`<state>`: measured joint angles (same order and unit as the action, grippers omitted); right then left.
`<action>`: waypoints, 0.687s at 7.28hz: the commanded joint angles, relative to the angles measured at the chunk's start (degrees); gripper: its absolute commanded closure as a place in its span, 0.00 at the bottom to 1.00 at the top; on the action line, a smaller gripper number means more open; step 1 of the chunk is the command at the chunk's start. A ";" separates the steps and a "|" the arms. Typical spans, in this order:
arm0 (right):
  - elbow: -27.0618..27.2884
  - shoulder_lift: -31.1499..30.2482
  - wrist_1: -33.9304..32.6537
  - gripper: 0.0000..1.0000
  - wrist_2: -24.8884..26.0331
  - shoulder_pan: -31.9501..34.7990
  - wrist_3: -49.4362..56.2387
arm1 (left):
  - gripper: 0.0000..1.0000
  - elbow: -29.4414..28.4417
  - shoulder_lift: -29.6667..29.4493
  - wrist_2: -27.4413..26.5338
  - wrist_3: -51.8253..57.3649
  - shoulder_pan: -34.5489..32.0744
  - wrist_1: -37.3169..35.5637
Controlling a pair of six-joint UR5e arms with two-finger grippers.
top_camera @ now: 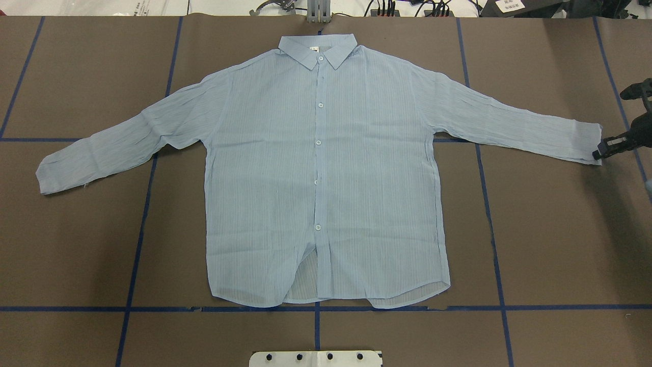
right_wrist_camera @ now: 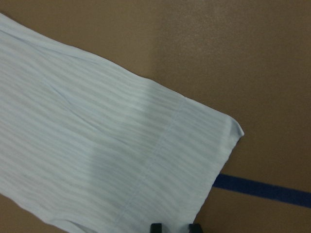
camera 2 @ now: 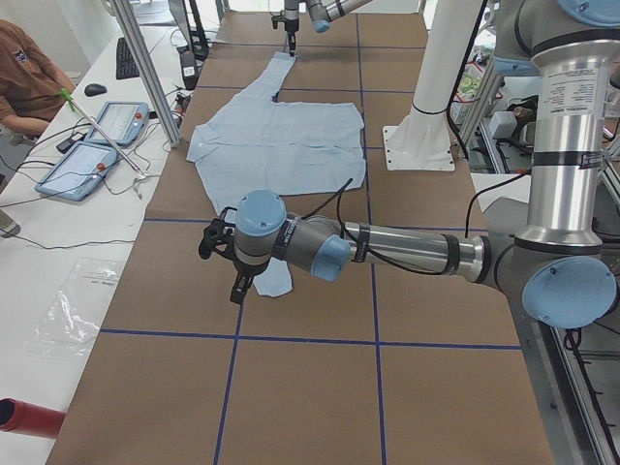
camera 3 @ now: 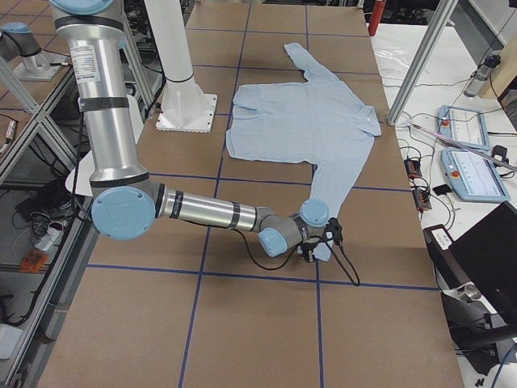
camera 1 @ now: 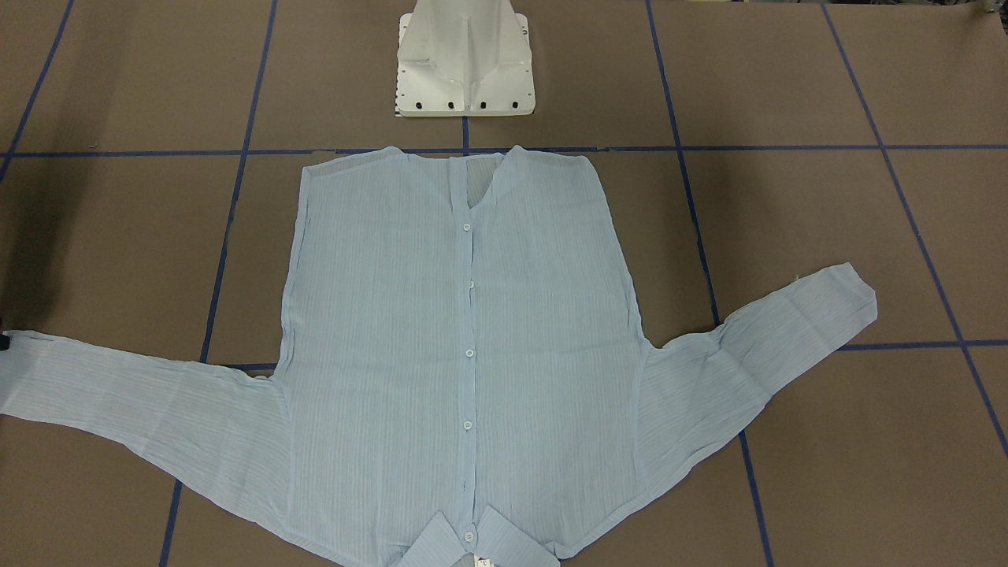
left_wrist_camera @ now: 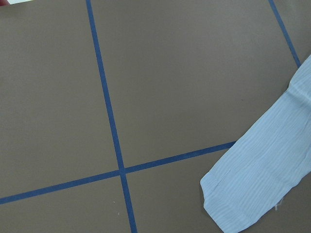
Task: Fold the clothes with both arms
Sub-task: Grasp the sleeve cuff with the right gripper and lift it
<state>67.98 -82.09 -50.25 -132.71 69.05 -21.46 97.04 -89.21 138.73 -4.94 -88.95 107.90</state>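
Note:
The light blue shirt (top_camera: 326, 173) lies flat and buttoned on the brown table, collar away from the robot, both sleeves spread out. My right gripper (top_camera: 597, 154) is at the right sleeve's cuff (right_wrist_camera: 194, 141). In the right wrist view its two dark fingertips (right_wrist_camera: 155, 227) stand a little apart at the cuff's edge, and it is closing. The left gripper (camera 2: 237, 289) hangs well above the table beside the left sleeve's cuff (left_wrist_camera: 243, 199). It shows only in the exterior left view, so I cannot tell whether it is open or shut.
The white pedestal base (camera 1: 465, 71) stands near the shirt's hem. Blue tape lines (top_camera: 137, 244) cross the table. A side desk holds tablets (camera 2: 82, 165), with a seated person (camera 2: 29, 77) there. A red cylinder (camera 2: 29, 417) lies off the table's near left corner.

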 commanded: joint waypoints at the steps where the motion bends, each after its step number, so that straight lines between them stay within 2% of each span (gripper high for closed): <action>1: 0.04 0.26 -0.03 0.83 -0.01 -0.06 -0.42 | 0.00 -0.09 0.00 0.14 -0.07 0.00 -0.06; 2: -0.04 0.26 -0.29 0.88 -0.01 -0.06 -0.42 | 0.00 -0.01 -0.09 0.14 -0.07 0.00 0.02; 3: 0.22 0.35 -0.90 1.00 -0.01 -0.06 -0.42 | 0.00 -0.09 -0.09 0.14 -0.07 -0.09 -0.06; 5: 3.10 0.35 -0.55 1.00 -0.88 0.99 -2.25 | 0.00 -0.09 -0.18 0.14 -0.07 0.00 0.03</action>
<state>69.16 -81.72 -50.90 -133.07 69.32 -22.36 96.95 -89.35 138.87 -5.01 -88.97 107.90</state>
